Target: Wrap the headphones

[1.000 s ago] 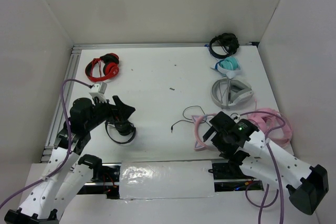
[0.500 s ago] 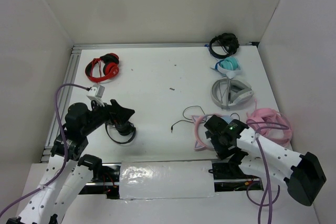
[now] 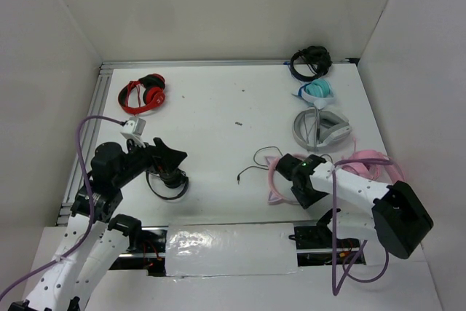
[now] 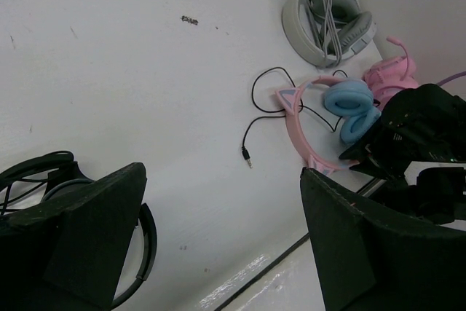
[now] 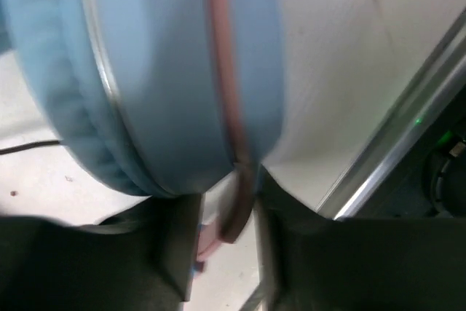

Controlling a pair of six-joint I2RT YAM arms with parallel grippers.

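Observation:
The headphones lie near the table's front edge at centre right, with a pink cat-ear headband and light-blue ear cups. Their thin black cable trails left to a loose plug. My right gripper sits low over the cups. In the right wrist view a blue cup fills the frame and the pink band stands between the two fingers of my right gripper, which is still closing on it. My left gripper hovers open over the table's left side, its fingers wide apart and nothing between them.
Black headphones lie under my left gripper. Red-and-black headphones are at the back left. All-pink headphones lie behind my right arm, with grey, teal and black sets behind. A foil strip marks the front edge.
My right gripper has slid left and down onto the headphones and is closing from wide open onto the pink band. The left arm drew back slightly, then stayed still and open.

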